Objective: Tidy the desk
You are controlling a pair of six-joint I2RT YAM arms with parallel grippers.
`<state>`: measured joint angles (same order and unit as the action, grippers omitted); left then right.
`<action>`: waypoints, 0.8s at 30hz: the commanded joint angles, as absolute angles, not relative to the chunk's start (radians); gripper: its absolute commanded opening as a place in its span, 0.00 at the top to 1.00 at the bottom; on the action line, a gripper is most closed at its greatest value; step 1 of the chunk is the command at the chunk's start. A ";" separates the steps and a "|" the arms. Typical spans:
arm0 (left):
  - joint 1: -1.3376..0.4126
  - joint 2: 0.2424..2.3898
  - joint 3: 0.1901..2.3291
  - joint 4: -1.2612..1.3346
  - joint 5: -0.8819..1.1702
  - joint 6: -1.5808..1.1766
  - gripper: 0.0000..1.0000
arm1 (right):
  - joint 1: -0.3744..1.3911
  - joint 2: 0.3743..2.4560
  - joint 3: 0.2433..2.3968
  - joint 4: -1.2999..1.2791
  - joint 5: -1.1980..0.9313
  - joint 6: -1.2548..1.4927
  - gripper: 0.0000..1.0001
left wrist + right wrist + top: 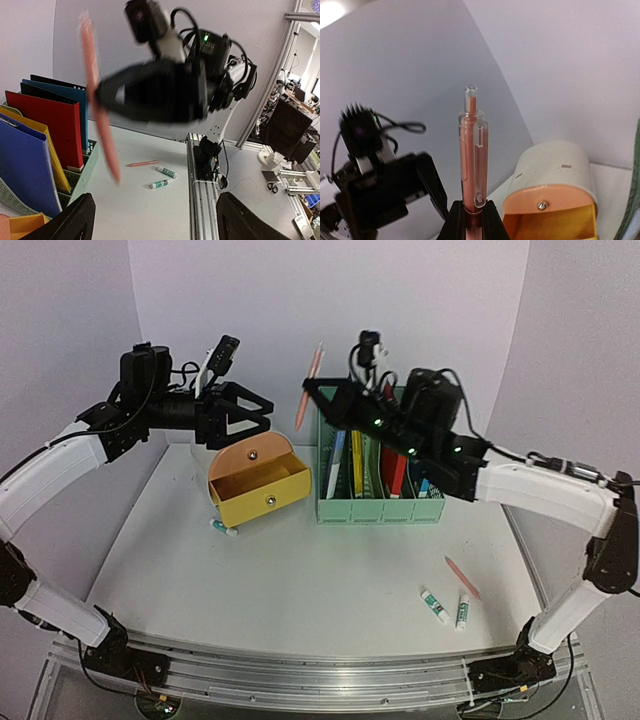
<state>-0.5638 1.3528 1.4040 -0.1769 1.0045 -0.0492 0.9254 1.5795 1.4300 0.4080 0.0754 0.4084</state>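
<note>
At the far left of the desk [300, 580], a white top with a silver rail [300, 672] along its near edge and pale lilac walls around it, the left gripper [262, 416] hangs in the air with its jaws spread wide and nothing between them. It points right, above a small yellow drawer box [262, 483] that sits far left of centre with its drawer slid out and a rounded peach panel behind it. Just beside the near left corner of that box lies a small white tube [225, 528] with a teal end. Right of the box, raised off the desk, a salmon-pink pen [302, 412] stands nearly upright, leaning a little, and the right gripper [312, 390] is clamped on it partway along its length; the right wrist view shows the two black fingers [454, 225] pressed against the lower barrel, with the clear clip and the push button pointing up. Below and to the right of that gripper stands a mint-green file organizer [380, 508], holding upright folders in blue, yellow, red and dark tones. Further right and nearer, well apart from the organizer, a second pink pen [462, 577] lies at a slant on the desk, and just near of it are two white glue sticks [434, 606] with green bands, close together but not touching.
</note>
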 commanded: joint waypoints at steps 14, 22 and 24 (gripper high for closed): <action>-0.554 1.365 1.468 -0.188 0.877 -0.101 0.27 | 1.004 1.652 1.505 0.596 -0.029 0.437 1.00; -0.553 1.376 1.449 -0.197 0.915 -0.091 0.38 | 1.017 1.644 1.501 0.634 -0.046 0.438 1.00; -0.554 1.377 1.462 -0.186 0.941 -0.087 0.49 | 1.020 1.649 1.502 0.634 -0.042 0.442 1.00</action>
